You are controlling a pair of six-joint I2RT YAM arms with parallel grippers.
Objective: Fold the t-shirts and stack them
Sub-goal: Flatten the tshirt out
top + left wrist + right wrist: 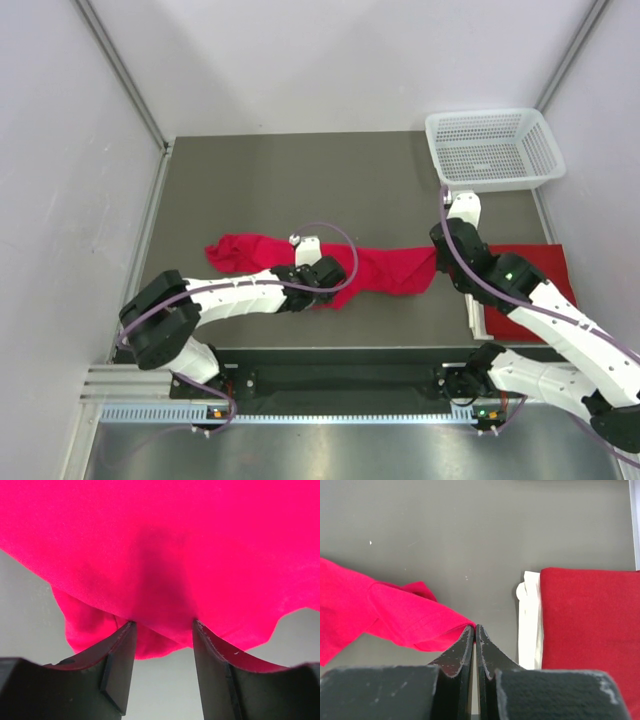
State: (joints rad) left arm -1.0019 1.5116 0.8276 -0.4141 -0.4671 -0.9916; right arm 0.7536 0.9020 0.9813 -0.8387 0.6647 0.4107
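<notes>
Left claw (162, 625) half open, tips pressing the t-shirt (380, 268) spread across the middle of the table (260, 180). Right claw (475, 628) closed tight, pinching its 3 o'clock corner. Folded t-shirt (535, 262) at 4 o'clock, basket (480, 114) at 1 o'clock.

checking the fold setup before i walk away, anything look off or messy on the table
Yes. The loose t-shirt lies bunched into a long strip across the table, not spread flat, its end pinched by the right hand. Beside the folded red shirt, something white sticks out.
</notes>
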